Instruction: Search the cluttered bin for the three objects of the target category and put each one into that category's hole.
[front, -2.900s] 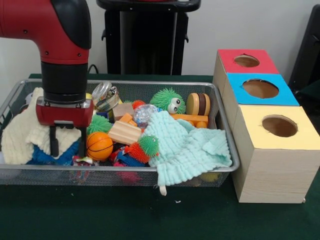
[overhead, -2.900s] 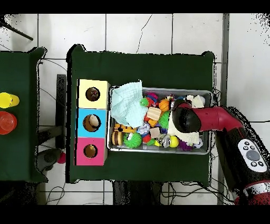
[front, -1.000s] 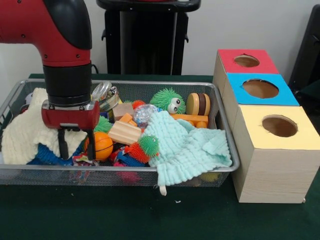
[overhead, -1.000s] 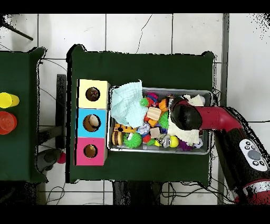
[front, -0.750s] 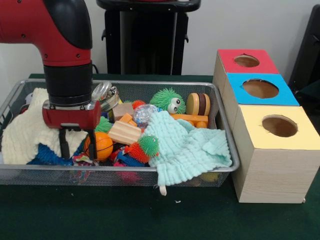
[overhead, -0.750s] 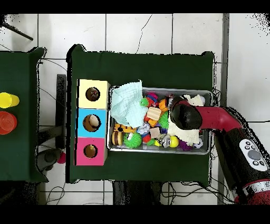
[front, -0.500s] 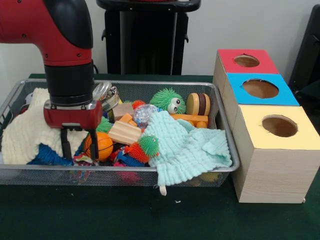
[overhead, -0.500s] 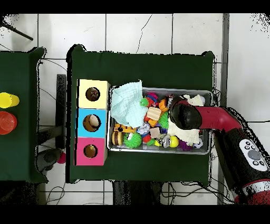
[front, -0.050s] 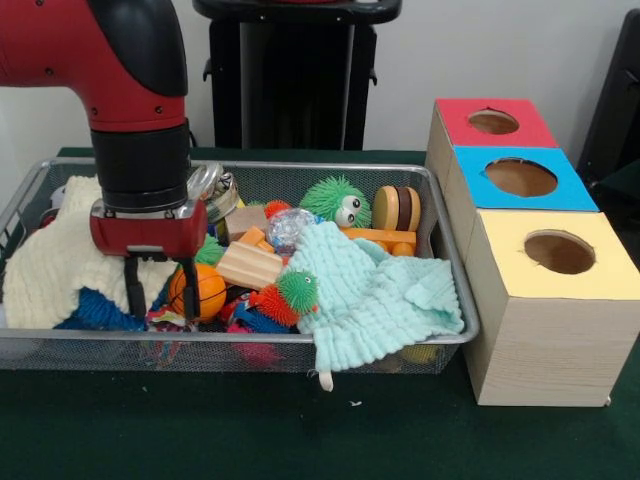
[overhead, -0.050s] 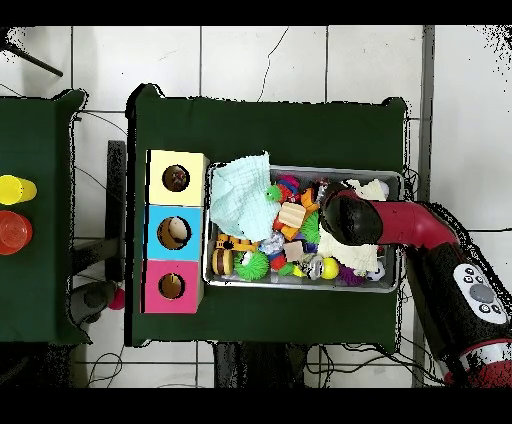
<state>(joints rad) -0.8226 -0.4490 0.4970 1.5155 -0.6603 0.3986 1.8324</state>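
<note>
gripper (front, -0.050s: 159, 290) has slid from the cream cloth (front, -0.050s: 45, 265) toward the mini basketball (front, -0.050s: 203, 291) | fingers apart, holding nothing | ball probably light, rubbery, slippery: pinch across its middle

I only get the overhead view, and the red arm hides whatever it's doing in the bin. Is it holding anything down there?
Observer: No. From the front, the gripper is open and seems to grip nothing.
Visitor: What is it next to?
Observer: One finger stands in front of the orange ball. The other is down by the cream cloth.
Visitor: And the big green fuzzy blob?
Observer: It is a spiky toy with two googly eyes on its front side, which you can't see from above.
</note>
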